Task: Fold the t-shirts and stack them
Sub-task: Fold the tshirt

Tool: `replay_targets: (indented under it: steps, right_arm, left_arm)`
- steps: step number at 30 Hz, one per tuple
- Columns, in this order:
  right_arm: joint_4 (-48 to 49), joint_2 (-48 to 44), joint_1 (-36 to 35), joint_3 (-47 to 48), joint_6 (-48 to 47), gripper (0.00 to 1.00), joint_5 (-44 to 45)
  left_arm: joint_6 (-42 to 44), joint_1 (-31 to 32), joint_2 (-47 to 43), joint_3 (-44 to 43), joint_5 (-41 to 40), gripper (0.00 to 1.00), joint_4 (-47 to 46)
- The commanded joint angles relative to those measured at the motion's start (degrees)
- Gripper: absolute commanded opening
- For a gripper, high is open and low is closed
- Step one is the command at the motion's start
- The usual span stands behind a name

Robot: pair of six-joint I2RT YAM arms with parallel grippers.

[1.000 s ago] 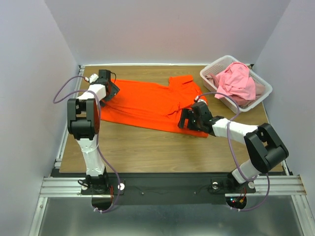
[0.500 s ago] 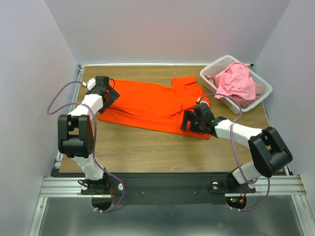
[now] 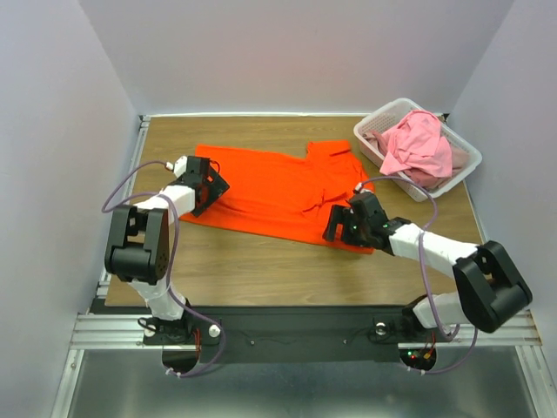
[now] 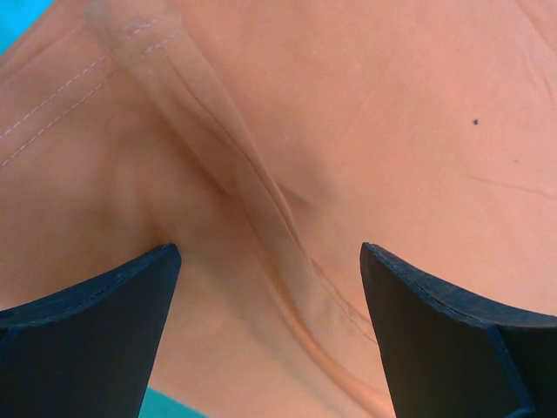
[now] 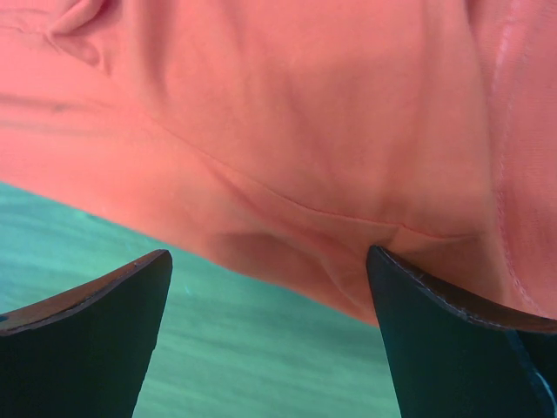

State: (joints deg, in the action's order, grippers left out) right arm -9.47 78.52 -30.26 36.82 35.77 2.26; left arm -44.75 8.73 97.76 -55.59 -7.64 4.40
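Left gripper (image 4: pixel 267 252): fingers spread and released, with the orange t-shirt (image 3: pixel 278 187) and its stitched seam filling the gap between them. Right gripper (image 5: pixel 268 257): we note it likewise released, straddling the shirt's edge over the table (image 5: pixel 261 366). The pink t-shirt (image 3: pixel 419 144) lies heaped in the white basket (image 3: pixel 372 132), well beyond the right fingers.

orange t-shirt (image 4: pixel 374 113) fills view | stitched fold (image 4: pixel 261 198) runs diagonally between jaws — jaws spread apart
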Motion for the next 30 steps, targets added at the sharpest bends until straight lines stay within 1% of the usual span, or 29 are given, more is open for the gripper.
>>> replay_targets:
  steps: [1,3,4,6,7,9,10,12,13,15,18,19,22,23,26,30]
  right_arm:
    - [-6.07,-5.65,0.03,-4.54,3.60,1.00,-0.68]
    - [-7.04,-8.72,-0.06,-7.10,4.66,1.00,-0.59]
    - [-8.61,-11.69,0.03,-7.89,5.53,1.00,-0.42]
    - [-10.12,-14.44,0.03,-10.09,6.68,1.00,0.54]
    - [-11.52,-16.97,0.11,-11.67,7.90,1.00,0.72]
    - [-12.32,-18.92,0.11,-12.73,8.96,1.00,0.81]
    - [-12.84,-19.54,0.11,-13.43,9.23,1.00,0.90]
    - [-13.55,-20.77,0.11,-13.27,9.58,1.00,2.56]
    - [-14.25,-20.86,0.11,-12.57,9.41,1.00,2.92]
    - [-14.78,-21.13,0.03,-10.90,8.97,1.00,2.66]
    - [-14.87,-21.83,0.11,-7.03,6.43,1.00,0.73]
    - [-15.04,-22.01,0.11,-4.93,4.50,1.00,0.20]
    - [-15.13,-21.75,0.11,-1.67,1.94,1.00,-0.77]
    - [-15.05,-21.31,0.11,0.43,0.81,1.00,-1.20]
    - [-14.35,-18.24,-0.06,3.34,-0.61,1.00,-1.91]
    - [-11.19,-11.56,-1.55,6.16,-0.97,1.00,-5.16]
  left_arm:
    - [-5.07,3.64,-4.31,11.02,1.48,0.98,9.74]
    - [-5.78,4.71,-5.29,14.18,1.84,0.98,9.66]
    - [-6.22,5.15,-5.73,16.20,1.93,0.98,11.31]
    - [-8.15,6.64,-8.01,18.05,1.23,0.98,12.81]
    - [-7.03,7.17,-9.24,19.80,1.75,0.98,12.13]
    - [-8.58,9.27,-13.54,20.26,0.79,0.98,13.34]
    - [-9.90,9.63,-14.95,20.26,0.70,0.98,15.96]
    - [-12.02,10.25,-19.25,20.70,0.34,0.98,17.30]
    - [-12.90,10.69,-21.88,21.74,0.43,0.98,18.35]
    - [-13.34,10.87,-24.44,22.54,0.43,0.98,19.76]
    - [-15.18,11.57,-30.15,24.74,-1.14,0.98,23.89]
    - [-16.84,11.66,-33.47,25.96,-1.93,0.98,26.25]
    - [-17.12,11.66,-38.24,26.85,-1.94,0.98,26.35]
    - [-17.64,11.66,-40.69,26.42,-3.07,0.98,27.14]
    - [-17.56,11.66,-42.47,22.73,-5.89,0.99,28.99]
    - [-14.67,11.66,-40.72,16.76,-10.28,0.98,30.14]
